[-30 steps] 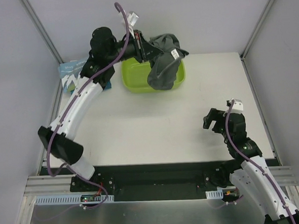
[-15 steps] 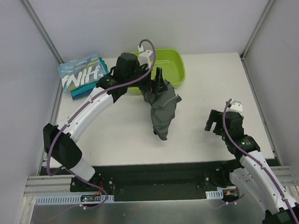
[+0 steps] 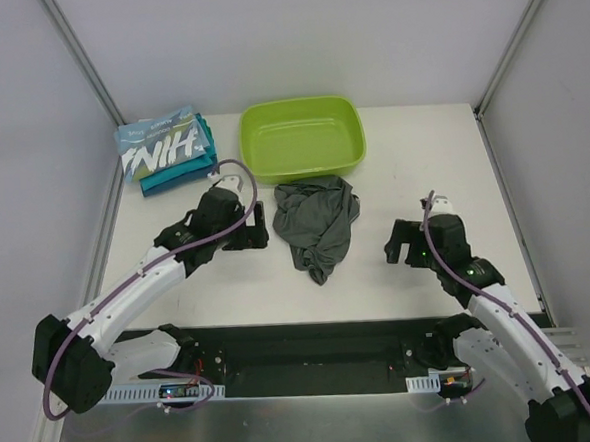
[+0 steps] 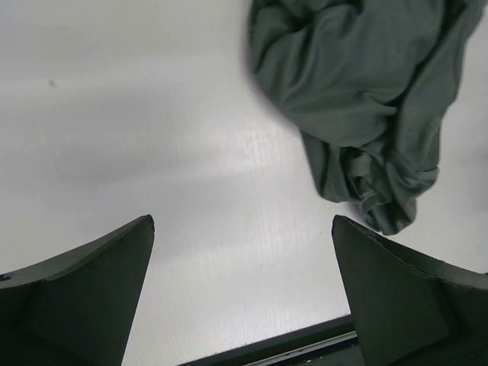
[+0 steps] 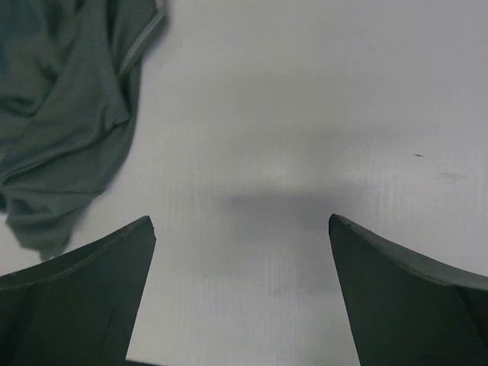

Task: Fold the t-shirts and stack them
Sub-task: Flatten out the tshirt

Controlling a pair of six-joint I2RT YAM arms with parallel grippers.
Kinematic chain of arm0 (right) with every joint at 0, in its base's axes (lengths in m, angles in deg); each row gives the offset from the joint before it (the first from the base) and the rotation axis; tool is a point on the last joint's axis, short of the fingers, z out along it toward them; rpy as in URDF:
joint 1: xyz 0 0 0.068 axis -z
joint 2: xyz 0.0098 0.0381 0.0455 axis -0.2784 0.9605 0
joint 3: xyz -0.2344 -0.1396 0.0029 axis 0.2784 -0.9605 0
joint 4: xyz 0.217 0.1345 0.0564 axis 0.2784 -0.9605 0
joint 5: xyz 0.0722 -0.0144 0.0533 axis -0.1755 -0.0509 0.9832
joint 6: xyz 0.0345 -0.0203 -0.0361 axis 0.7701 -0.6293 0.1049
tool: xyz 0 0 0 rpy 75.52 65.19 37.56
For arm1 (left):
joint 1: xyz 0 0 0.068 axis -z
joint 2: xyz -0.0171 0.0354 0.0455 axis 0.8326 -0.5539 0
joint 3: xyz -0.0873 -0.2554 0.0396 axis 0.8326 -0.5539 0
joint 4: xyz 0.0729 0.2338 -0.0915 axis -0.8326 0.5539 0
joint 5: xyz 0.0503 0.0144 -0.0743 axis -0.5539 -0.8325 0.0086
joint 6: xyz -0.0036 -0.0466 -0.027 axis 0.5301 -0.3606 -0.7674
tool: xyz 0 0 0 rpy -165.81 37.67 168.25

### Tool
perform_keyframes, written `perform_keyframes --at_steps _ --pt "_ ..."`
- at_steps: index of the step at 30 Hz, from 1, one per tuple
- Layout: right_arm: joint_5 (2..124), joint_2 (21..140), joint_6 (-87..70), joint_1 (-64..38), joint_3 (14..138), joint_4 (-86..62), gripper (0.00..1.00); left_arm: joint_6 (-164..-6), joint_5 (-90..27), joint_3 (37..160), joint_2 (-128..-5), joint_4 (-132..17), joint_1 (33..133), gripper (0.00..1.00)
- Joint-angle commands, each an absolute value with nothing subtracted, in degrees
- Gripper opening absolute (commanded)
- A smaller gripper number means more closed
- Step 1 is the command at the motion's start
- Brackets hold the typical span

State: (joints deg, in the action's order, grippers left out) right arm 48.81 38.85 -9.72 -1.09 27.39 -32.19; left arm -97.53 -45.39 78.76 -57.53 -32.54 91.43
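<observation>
Bright even light, soft shadow on table, dark grey t-shirt slightly blurred.

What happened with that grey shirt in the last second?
The left pincer swung the dark grey t-shirt from above the lime-green tub toward the near edge, opened, and left it crumpled on the table. The right pincer edged inward, open. Tub and folded stack stayed put.

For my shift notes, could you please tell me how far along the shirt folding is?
Done: light blue white-lettered cloth t-shirt folded atop teal shirts. In hand: nothing, left gripper and right gripper both open. Left: crumpled dark grey cloth t-shirt needs folding and stacking.
</observation>
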Motion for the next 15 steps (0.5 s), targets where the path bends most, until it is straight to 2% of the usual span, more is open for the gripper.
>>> perform_keyframes --at_steps 1,7,11,15 --pt "56.73 43.65 -12.04 -11.22 31.67 -26.59 0.99 -105.83 -51.04 70.12 -52.30 -36.37 88.19 0.99" --pt "44.00 58.14 -6.77 -29.96 39.14 -22.54 0.99 -109.36 -50.08 63.69 -47.38 -42.70 85.81 0.99" --pt "35.64 68.78 -3.16 -36.12 46.25 -22.36 0.99 -108.66 -50.42 62.37 -45.35 -43.59 85.54 0.99" --pt "32.64 78.80 -0.79 -39.73 52.93 -25.77 0.97 -109.01 -50.60 60.61 -43.24 -43.59 84.84 0.99"
